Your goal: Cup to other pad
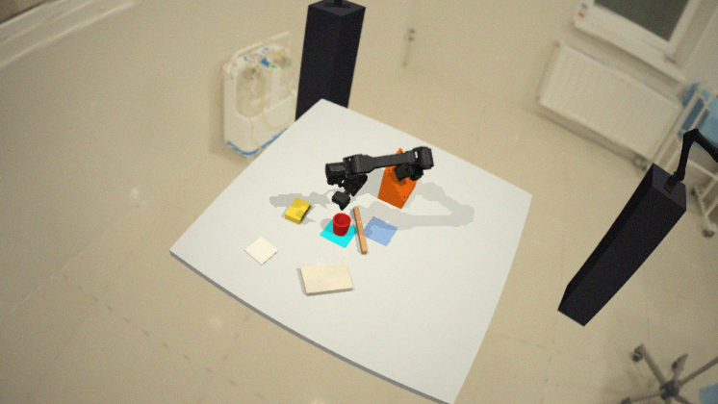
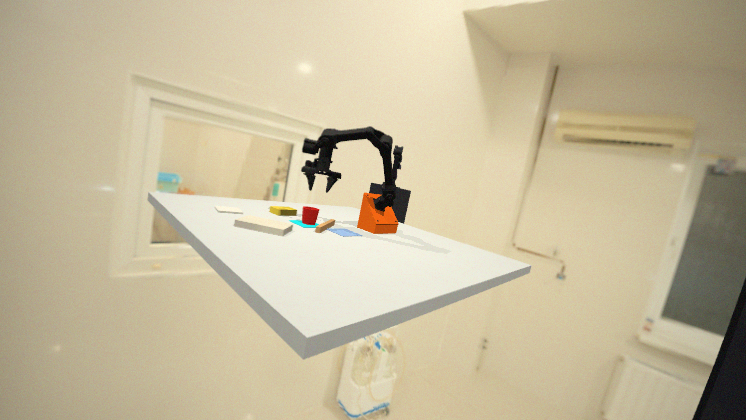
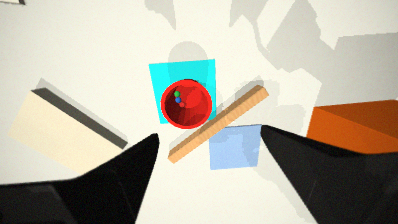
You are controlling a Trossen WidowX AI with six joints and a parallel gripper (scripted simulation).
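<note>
Top view shows a large white table with the black arm reaching out from its orange base. On the table lie a cream board, a white card, a yellow block, a light blue pad, a cyan pad and a thin wooden stick. The stick lies between the two pads.

The red cup stands upright on the cyan pad, near its middle. In the wrist view, three small marbles, green, blue and red, rest inside the cup against its wall, and the cup's rim comes close to the stick; I cannot tell if they touch.

The gripper hangs above the cup, well apart from it, as the exterior view shows. Its fingers are spread wide and there is nothing between them.
</note>
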